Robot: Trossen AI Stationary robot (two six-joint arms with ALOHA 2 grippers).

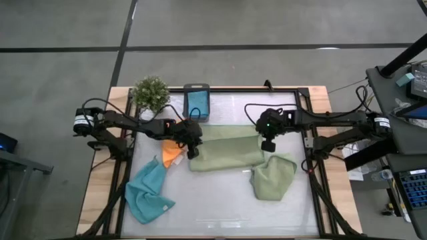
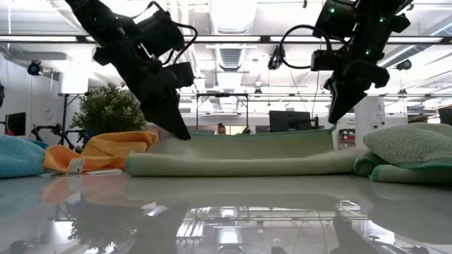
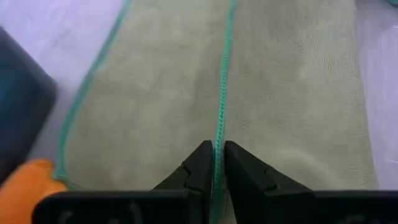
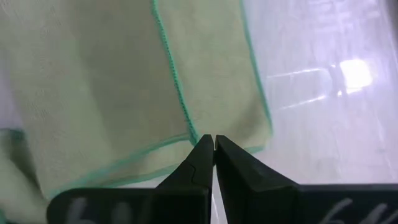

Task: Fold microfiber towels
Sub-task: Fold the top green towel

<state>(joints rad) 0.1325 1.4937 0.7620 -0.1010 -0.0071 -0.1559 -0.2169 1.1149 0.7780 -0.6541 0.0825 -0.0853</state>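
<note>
Left gripper [image 3: 215, 163] pinches the teal-stitched edge of a half-folded sage green microfiber towel [image 1: 223, 152]; right gripper [image 4: 213, 149] holds up its right corner

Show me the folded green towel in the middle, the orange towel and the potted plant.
folded green towel [image 1: 225, 155]: high view, middle of its top face.
orange towel [image 1: 172, 155]: high view, its exposed centre.
potted plant [image 1: 150, 92]: high view, middle of the foliage.

Sage green towel [image 1: 225, 153]: lying mid-counter, folded into a long band, teal-stitched edges not yet meeting along its length. Second sage green towel [image 1: 273, 177]: lying crumpled just beside the band's right end. Orange towel [image 1: 172, 155]: bunching at the band's left end. Light blue towel [image 1: 148, 193]: sprawling rumpled near the orange one. Another light blue towel [image 1: 197, 102]: sitting folded at the far edge.
</note>
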